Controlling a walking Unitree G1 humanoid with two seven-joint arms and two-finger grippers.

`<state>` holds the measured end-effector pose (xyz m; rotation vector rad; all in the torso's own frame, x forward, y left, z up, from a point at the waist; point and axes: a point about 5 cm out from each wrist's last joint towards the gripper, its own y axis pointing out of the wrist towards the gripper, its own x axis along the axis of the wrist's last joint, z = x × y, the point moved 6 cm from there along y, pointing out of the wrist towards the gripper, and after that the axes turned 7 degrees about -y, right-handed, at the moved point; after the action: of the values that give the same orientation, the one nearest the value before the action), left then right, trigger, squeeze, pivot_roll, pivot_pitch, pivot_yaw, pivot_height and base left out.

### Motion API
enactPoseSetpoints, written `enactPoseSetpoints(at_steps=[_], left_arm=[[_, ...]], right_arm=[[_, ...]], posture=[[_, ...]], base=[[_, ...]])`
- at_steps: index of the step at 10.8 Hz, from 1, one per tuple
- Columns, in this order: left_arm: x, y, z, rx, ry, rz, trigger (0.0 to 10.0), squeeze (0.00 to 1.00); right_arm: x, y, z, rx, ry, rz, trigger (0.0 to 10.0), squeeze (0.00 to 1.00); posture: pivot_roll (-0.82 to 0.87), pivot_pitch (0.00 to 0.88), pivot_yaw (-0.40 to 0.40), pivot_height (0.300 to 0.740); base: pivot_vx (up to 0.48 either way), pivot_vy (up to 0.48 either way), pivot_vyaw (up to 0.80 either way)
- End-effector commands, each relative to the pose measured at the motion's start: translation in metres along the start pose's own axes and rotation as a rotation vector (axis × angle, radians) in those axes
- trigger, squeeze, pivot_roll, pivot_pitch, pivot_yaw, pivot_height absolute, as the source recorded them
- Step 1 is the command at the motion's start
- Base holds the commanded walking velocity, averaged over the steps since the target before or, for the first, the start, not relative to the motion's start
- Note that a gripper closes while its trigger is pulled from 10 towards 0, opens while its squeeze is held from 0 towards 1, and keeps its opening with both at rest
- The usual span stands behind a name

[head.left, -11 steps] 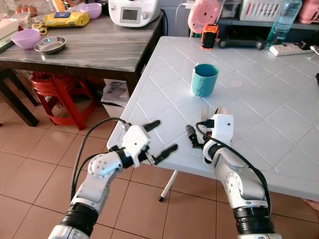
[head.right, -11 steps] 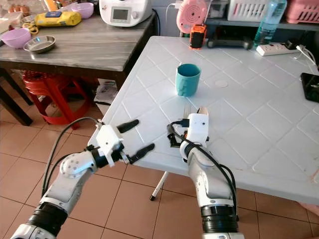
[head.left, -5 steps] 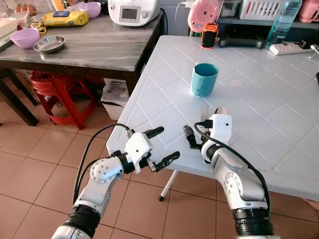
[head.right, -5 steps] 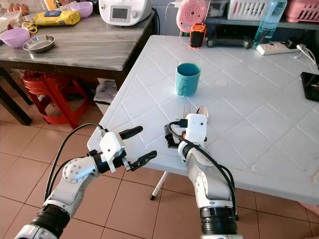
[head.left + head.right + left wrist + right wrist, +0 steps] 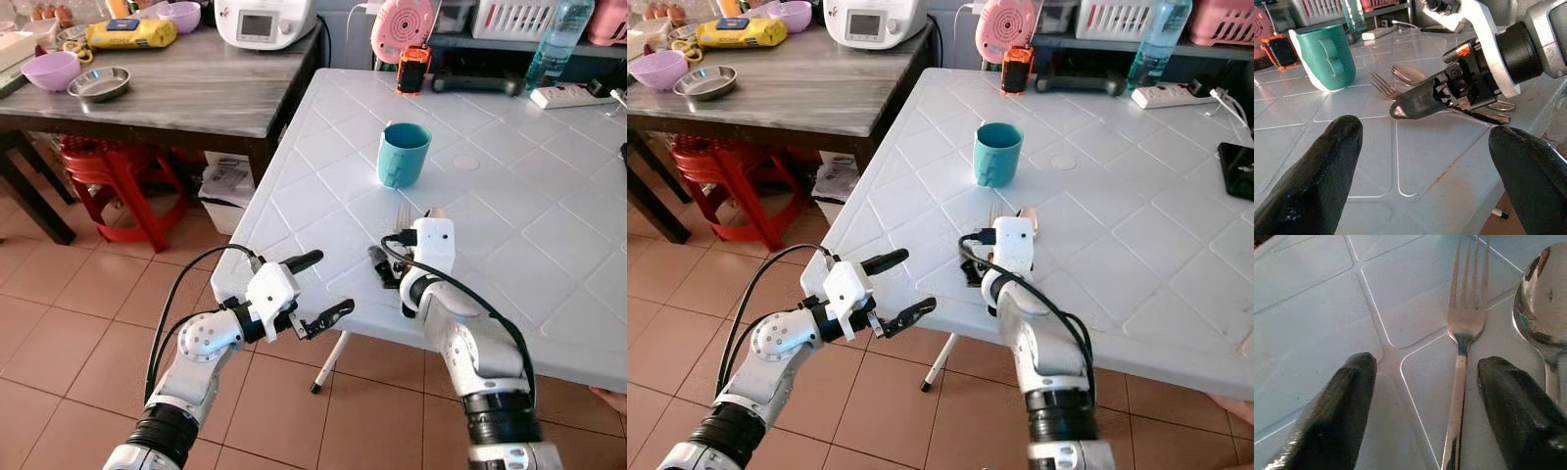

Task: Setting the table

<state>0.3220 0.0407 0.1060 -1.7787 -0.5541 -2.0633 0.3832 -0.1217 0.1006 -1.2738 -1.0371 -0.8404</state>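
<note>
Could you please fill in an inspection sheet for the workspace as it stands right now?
Surface: white table, moulded diamond pattern.
Job's things: fork and spoon lie side by side, flat; teal mug stands upright beyond them.
Clutter: orange device, power strip, water bottle at the far edge.
Grippers: right gripper open, fingers low over the table with the fork handle between them; left gripper open at the near table edge.
Cables: black cables loop on both arms.
Surroundings: dark wooden table with bowls; red stool; tiled floor.
</note>
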Motion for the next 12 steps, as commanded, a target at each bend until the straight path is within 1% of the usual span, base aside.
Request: enactPoseSetpoints(at_steps=[1, 3, 5, 7, 12], left_arm=[[-0.005, -0.002, -0.002, -0.019, 0.006, 0.022, 10.0, 0.00], [-0.005, -0.003, -0.001, -0.019, 0.010, 0.022, 10.0, 0.00], [-0.004, -0.003, -0.002, -0.026, 0.013, 0.021, 10.0, 0.00], [-0.003, -0.002, -0.002, -0.036, 0.016, 0.021, 10.0, 0.00], [-0.003, -0.002, -0.002, -0.038, 0.018, 0.023, 10.0, 0.00]], right_arm=[[-0.032, 0.000, -0.013, -0.048, -0.002, 0.123, 0.0, 0.00], [-0.042, -0.003, -0.032, -0.126, -0.034, 0.166, 0.0, 0.00], [-0.048, -0.006, -0.035, -0.143, -0.041, 0.182, 0.0, 0.00], [-0.052, -0.007, -0.033, -0.138, -0.023, 0.186, 0.0, 0.00], [-0.054, -0.008, -0.027, -0.119, -0.013, 0.187, 0.0, 0.00]], posture=[[-0.14, 0.119, 0.054, 0.740], [-0.14, 0.117, 0.058, 0.740], [-0.14, 0.114, 0.063, 0.740], [-0.14, 0.114, 0.066, 0.740], [-0.14, 0.115, 0.068, 0.740]], base=[[0.000, 0.000, 0.00], [0.000, 0.000, 0.00], [0.000, 0.000, 0.00], [0.000, 0.000, 0.00], [0.000, 0.000, 0.00]])
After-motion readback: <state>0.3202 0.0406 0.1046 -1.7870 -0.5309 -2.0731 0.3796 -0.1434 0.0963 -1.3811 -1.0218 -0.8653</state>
